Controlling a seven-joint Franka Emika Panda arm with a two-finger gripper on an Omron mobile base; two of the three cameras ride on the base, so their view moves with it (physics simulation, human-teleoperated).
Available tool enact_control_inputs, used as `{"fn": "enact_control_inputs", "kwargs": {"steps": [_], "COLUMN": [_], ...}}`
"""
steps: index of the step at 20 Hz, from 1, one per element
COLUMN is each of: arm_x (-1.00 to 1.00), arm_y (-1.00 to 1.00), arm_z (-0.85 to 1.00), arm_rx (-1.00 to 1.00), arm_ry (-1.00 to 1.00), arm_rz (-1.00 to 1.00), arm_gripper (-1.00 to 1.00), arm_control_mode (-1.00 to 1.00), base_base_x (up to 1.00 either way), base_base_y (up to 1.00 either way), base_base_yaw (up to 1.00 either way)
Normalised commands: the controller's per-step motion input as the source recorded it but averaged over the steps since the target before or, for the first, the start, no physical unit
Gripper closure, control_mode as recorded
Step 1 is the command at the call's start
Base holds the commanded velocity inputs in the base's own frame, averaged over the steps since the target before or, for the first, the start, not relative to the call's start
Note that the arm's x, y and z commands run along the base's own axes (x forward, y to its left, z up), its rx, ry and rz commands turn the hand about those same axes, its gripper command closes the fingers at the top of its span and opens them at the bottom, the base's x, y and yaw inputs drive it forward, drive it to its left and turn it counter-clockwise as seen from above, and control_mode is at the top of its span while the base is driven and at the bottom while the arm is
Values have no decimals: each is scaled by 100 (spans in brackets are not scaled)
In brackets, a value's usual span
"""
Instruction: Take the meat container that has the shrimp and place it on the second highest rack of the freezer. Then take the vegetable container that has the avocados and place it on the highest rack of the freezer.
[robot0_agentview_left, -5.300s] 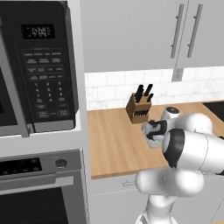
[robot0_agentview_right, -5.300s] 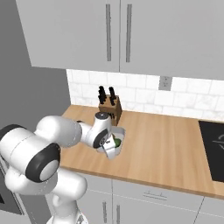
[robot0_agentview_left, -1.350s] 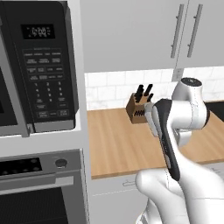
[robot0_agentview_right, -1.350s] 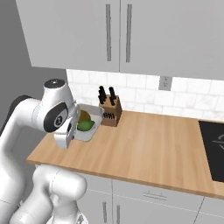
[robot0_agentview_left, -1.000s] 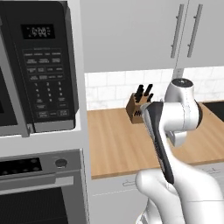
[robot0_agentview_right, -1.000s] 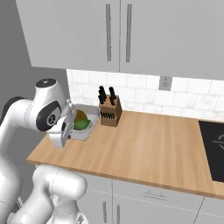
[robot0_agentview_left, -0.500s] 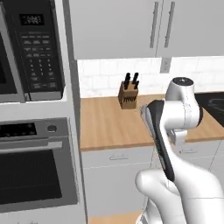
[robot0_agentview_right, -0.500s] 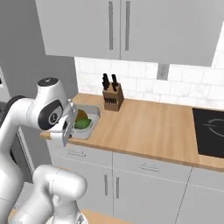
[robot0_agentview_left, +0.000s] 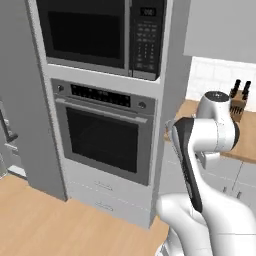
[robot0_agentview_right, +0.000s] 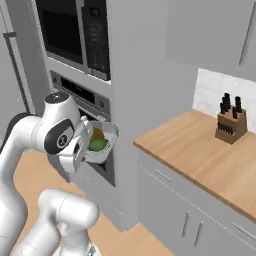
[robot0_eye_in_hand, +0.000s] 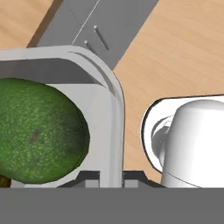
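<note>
Two avocados ride in the container (robot0_agentview_right: 100, 142) your end effector (robot0_eye_in_hand: 111, 179) is carrying: in the right base view you see a green one (robot0_agentview_right: 98, 145) with a brown one (robot0_agentview_right: 97, 134) just behind it. Your end effector is clamped on the container's rim, one dark fingertip (robot0_eye_in_hand: 89, 179) inside the wall and the other outside it, the jaws nearly together with the thin white wall between them. Along the end effector in the hand view, the green avocado lies just left of the gripped wall, touching the container floor; a sliver of the brown one peeks out at the lower left corner. You hold the container in the air, well above the wooden floor (robot0_eye_in_hand: 183, 52), tilted a little toward the arm. Just beyond the end effector in the right base view stands the grey wall column with the oven (robot0_agentview_left: 102, 140) and the microwave (robot0_agentview_left: 100, 32) above it. Well off to the far side of the end effector, the wooden desk (robot0_agentview_right: 200, 150) carries a knife block (robot0_agentview_right: 231, 122) near the tiled wall. A tall grey cabinet with a dark bar handle (robot0_agentview_right: 17, 65) stands past the oven column; you cannot tell from here whether it is open.
</note>
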Motion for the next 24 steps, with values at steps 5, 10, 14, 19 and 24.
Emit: {"fn": "enact_control_inputs", "kwargs": {"steps": [5,10,14,19,24], "arm_x": [0,0,0,0,0], "arm_y": [0,0,0,0,0], "arm_z": [0,0,0,0,0], "arm_rx": [0,0,0,0,0], "arm_ry": [0,0,0,0,0], "arm_rz": [0,0,0,0,0], "arm_gripper": [100,100,100,100,100], "arm_control_mode": [100,100,100,100,100], "base_base_x": [-10,19,95,100,100], "base_base_y": [34,25,16,0,0], "base_base_yaw": [99,87,60,13,0]}}
